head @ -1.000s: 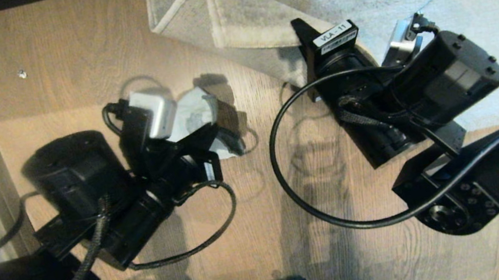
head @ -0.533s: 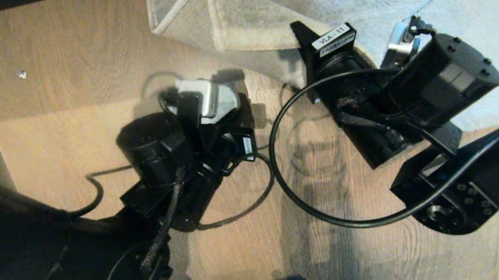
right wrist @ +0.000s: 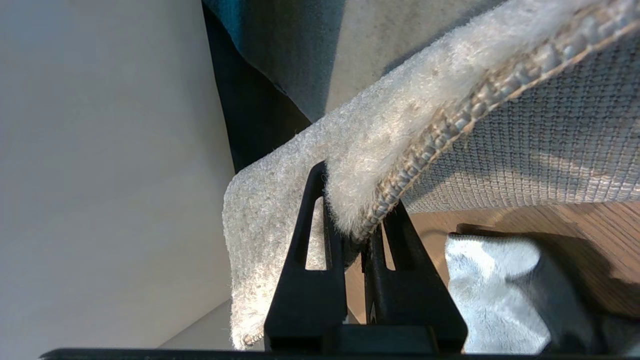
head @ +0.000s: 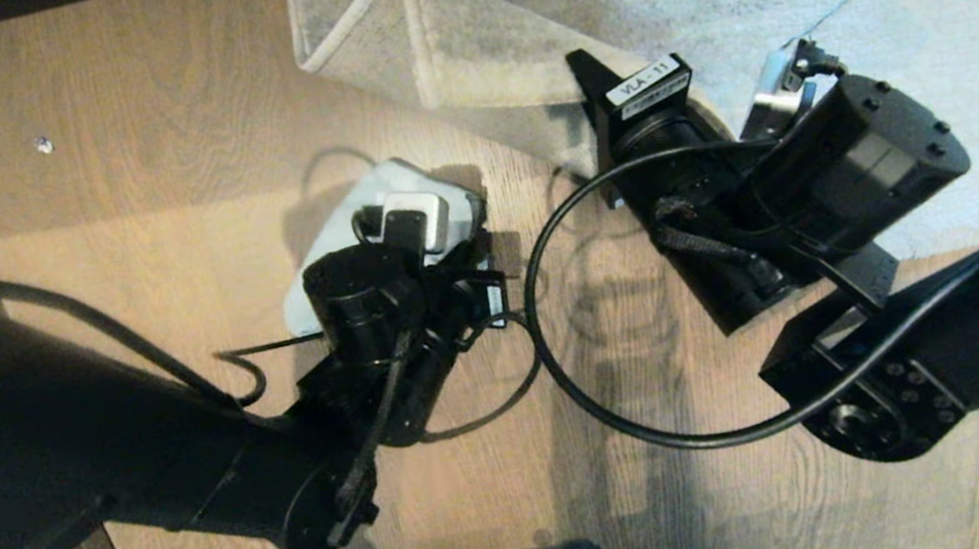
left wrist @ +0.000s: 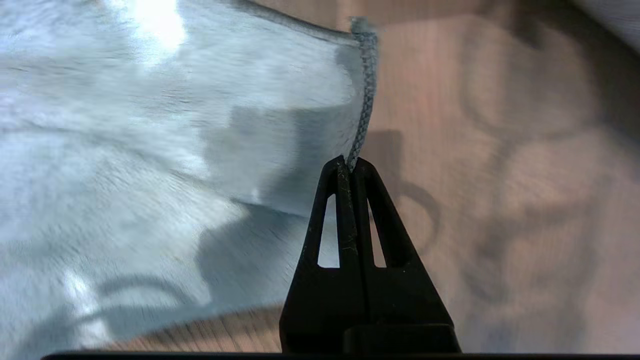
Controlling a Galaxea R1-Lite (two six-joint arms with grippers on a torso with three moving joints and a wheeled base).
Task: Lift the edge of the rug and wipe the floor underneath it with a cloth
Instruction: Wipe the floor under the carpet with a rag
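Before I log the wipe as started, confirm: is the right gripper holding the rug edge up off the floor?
Yes: in the right wrist view the right gripper is clamped on the rug edge, whose woven underside hangs above the floor.

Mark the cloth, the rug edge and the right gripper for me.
cloth [head: 326,243]: head view, pale face beside the left wrist.
rug edge [right wrist: 400,187]: right wrist view, stitched border at the pinch.
right gripper [right wrist: 356,192]: right wrist view, between the fingertips, shut on the rug edge.
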